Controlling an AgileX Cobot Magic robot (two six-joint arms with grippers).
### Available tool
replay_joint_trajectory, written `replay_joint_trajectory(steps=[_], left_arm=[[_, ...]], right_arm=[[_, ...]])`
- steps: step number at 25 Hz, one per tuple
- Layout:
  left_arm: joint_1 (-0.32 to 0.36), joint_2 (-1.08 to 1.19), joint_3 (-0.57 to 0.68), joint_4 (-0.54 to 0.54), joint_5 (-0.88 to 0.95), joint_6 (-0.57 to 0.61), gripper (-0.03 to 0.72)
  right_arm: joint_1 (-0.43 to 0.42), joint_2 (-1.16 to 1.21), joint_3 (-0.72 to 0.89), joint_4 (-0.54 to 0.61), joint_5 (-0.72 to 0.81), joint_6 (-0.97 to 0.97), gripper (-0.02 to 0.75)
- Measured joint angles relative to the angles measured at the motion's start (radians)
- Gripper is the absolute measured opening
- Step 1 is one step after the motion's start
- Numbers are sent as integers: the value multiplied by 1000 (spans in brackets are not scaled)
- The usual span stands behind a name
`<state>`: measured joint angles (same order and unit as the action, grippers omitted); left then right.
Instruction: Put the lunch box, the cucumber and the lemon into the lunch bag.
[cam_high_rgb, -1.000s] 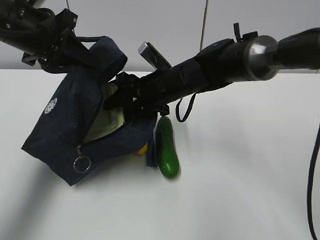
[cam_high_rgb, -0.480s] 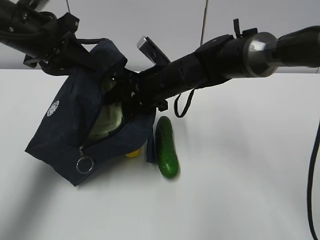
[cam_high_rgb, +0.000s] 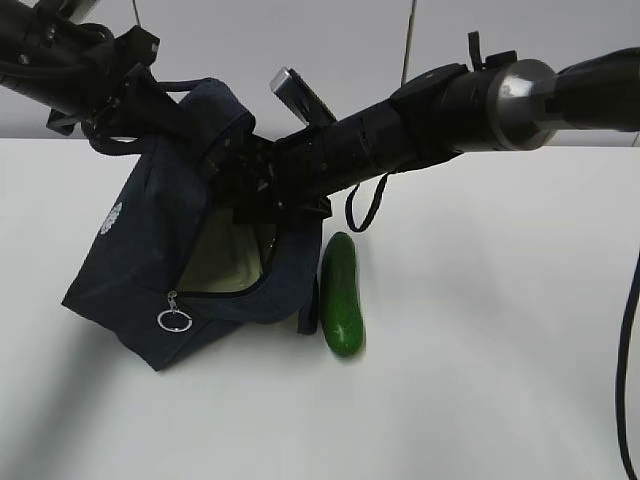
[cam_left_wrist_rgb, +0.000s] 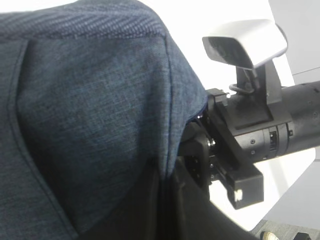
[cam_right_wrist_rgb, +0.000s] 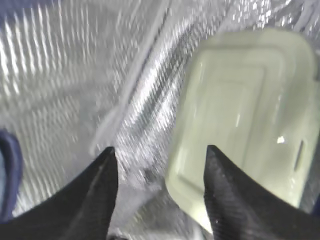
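Sage-lidded lunch box (cam_right_wrist_rgb: 245, 120) is lying inside the lunch bag (cam_high_rgb: 160, 250) just right of the right gripper (cam_right_wrist_rgb: 157, 165), whose parted jaws are seemingly holding nothing, its long axis running along them.

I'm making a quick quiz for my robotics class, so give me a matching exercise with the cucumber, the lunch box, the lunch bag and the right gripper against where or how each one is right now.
Things:
1. cucumber
2. lunch box
3. lunch bag
4. right gripper

States:
A. held up at its top by the left arm
B. lying on the table beside the bag
C. open, inside the bag
D. resting inside on the silver lining

Pairs: 1-B, 2-D, 3-A, 4-C
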<state>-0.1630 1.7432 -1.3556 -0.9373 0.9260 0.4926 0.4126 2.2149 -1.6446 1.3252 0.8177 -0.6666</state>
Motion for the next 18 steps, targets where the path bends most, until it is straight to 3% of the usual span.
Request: replay_joint_trajectory(steps=[6, 14, 18], left_arm=[[13, 0, 0, -2, 0, 2, -8], [74, 0, 0, -2, 33, 2, -8], [83, 0, 0, 8, 48, 2, -8]], right_arm=[[0, 0, -5, -33, 39, 0, 414], [0, -23, -55, -181, 67, 25, 414], [0, -44, -120, -322, 111, 104, 414]])
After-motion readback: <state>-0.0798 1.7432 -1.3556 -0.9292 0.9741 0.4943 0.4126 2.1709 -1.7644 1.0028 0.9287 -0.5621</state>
